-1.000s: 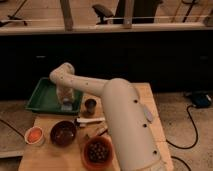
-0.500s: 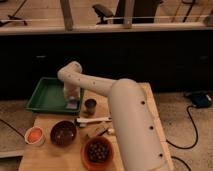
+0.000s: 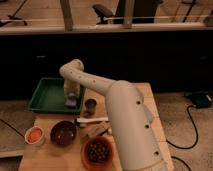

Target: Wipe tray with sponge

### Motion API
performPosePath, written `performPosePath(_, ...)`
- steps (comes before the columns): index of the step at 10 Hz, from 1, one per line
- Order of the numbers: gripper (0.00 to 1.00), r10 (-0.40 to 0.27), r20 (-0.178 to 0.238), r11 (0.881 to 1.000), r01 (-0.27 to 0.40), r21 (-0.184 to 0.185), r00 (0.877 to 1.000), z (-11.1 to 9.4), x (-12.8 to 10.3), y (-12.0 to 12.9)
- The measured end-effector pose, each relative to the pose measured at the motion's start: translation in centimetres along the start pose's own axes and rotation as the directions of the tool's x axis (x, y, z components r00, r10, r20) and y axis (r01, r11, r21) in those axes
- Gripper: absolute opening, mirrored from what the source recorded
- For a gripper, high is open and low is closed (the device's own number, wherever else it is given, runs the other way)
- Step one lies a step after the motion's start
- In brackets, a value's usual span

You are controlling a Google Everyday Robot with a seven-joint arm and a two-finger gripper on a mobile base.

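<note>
The green tray [image 3: 47, 96] lies at the table's back left. My gripper [image 3: 72, 99] points down into the tray's right end, close to its right rim. It is shut on the pale bluish-grey sponge [image 3: 71, 104], which presses on the tray floor. The arm's white links reach from the lower right, over the table, to the tray. The gripper hides most of the sponge.
A small dark cup [image 3: 90, 105] stands just right of the tray. A white utensil [image 3: 92, 120] and wooden pieces [image 3: 98, 131] lie mid-table. In front are a brown bowl [image 3: 63, 132], a bowl of dark items [image 3: 98, 151] and a small bowl with orange contents [image 3: 34, 135].
My gripper has slid with the sponge to the right across the tray floor, toward its right rim. The tray has also shifted slightly to the right. Nothing else on the table has moved.
</note>
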Motion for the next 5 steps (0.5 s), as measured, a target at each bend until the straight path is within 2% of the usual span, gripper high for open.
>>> performPosePath(1,0.0,-0.018,0.009,1.0,0.018,0.014,1.0,0.06,-0.15,-0.75)
performPosePath(5,0.0,-0.022,0.015,1.0,0.021,0.014,1.0,0.14,-0.24,-0.67)
